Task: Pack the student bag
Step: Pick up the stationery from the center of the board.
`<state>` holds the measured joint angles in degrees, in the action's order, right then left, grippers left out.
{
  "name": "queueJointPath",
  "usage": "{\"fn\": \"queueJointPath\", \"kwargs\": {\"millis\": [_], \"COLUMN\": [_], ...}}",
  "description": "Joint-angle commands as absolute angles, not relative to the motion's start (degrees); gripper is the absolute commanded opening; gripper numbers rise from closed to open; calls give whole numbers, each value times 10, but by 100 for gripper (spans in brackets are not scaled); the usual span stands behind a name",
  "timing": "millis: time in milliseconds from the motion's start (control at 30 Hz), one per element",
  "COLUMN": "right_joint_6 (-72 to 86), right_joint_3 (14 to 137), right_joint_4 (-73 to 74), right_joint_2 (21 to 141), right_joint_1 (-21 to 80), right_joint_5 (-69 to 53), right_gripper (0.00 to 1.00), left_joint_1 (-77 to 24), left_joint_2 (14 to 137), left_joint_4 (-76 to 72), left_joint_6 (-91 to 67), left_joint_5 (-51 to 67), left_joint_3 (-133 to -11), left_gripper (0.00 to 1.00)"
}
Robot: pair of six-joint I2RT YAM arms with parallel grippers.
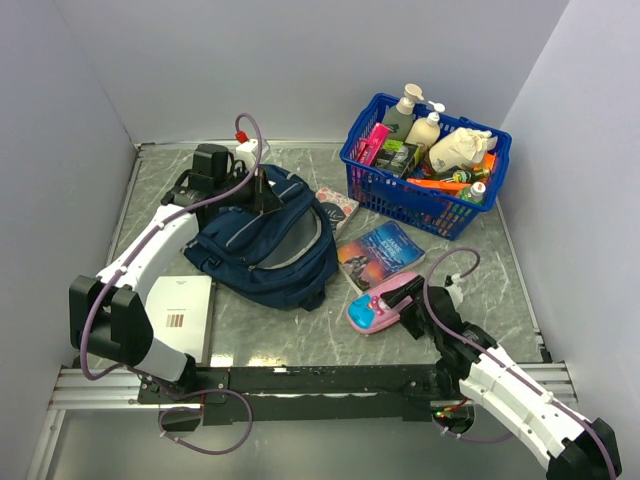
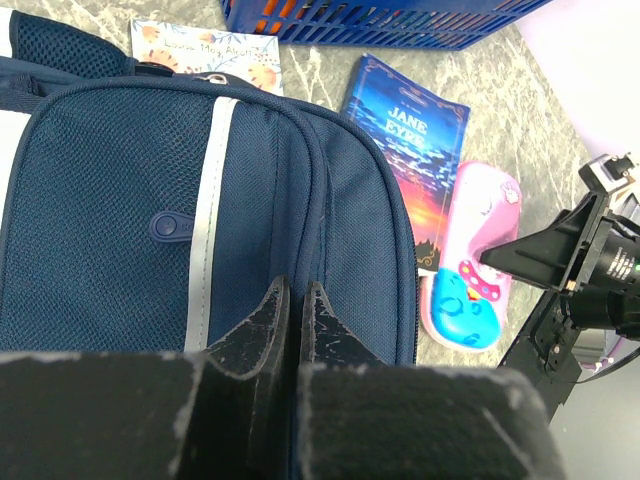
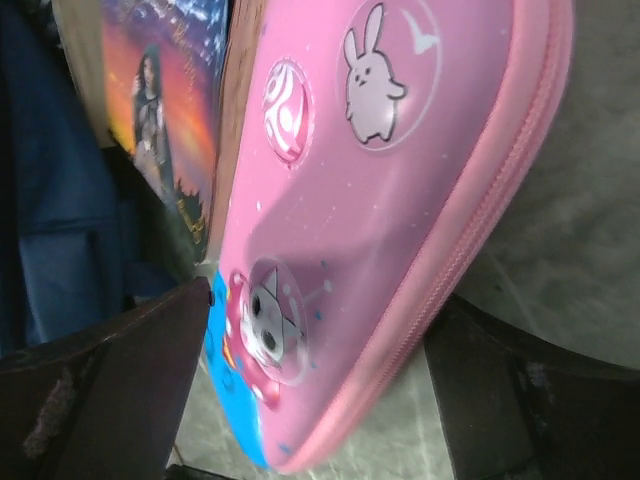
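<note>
**Left gripper** (image 2: 296, 300): fingers closed to a hairline slit, with the tips down on a seam of the student bag (image 1: 268, 248). Whether fabric or a zip pull is pinched cannot be told.

**Right gripper** (image 1: 402, 305): jaws spread wide across the pink pencil case (image 1: 372, 314), and both fingers are closing towards its long edges.

**Surroundings:**
- The case lies by the desk's near edge, right of centre, against the Jane Eyre book (image 1: 380, 256) just beyond it.
- A smaller floral booklet (image 1: 336, 208) lies between the bag and the blue basket (image 1: 400, 205).
- The basket occupies the far right corner, filled with bottles and packets.
- A white card (image 1: 180, 312) sits at the near left, partly covered by the left arm.

**Bag:** it is propped up, left of centre. It is navy with a grey stripe and a mesh panel.

**Not determinable:** the left gripper hides the bag's far end. Whether the main compartment is zipped cannot be made out.
</note>
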<state>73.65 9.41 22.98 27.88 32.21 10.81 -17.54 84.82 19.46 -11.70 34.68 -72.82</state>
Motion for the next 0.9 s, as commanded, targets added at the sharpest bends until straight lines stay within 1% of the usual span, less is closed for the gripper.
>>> {"fn": "queueJointPath", "kwargs": {"millis": [0,33,133,267,433,500,567,667,700,733,767,800,867], "right_joint_6": [704,697,666,646,650,650,654,656,655,650,648,638,625], "right_joint_3": [93,96,113,117,119,125,129,144,146,147,149,149,160], "right_joint_4": [100,91,69,41,45,46,50,73,76,82,83,86,99], "right_joint_2": [290,292,292,303,365,386,403,413,410,405,388,376,337], "right_joint_1": [321,322,323,323,323,322,323,323,323,323,323,322,323], "right_joint_5": [105,106,112,118,123,124,122,120,119,118,112,106,96], "right_gripper": [83,77,72,73,77,78,75,61,54,48,44,37,27], "left_joint_1": [-177,-177,-177,-177,-177,-177,-177,-177,-177,-177,-177,-177,-177], "left_joint_2": [802,802,799,797,793,792,790,789,789,789,788,788,786], "left_joint_4": [136,137,137,135,135,136,135,138,140,142,145,147,160], "left_joint_6": [-130,-130,-131,-133,-134,-134,-134,-131,-131,-128,-125,-123,-113], "left_joint_5": [389,390,390,392,393,394,395,396,400,402,403,405,407], "left_joint_3": [-738,-738,-737,-736,-737,-737,-735,-736,-737,-737,-739,-739,-744], "left_gripper": [1,1,1,1,1,1,1,1,1,1,1,1,1]}}
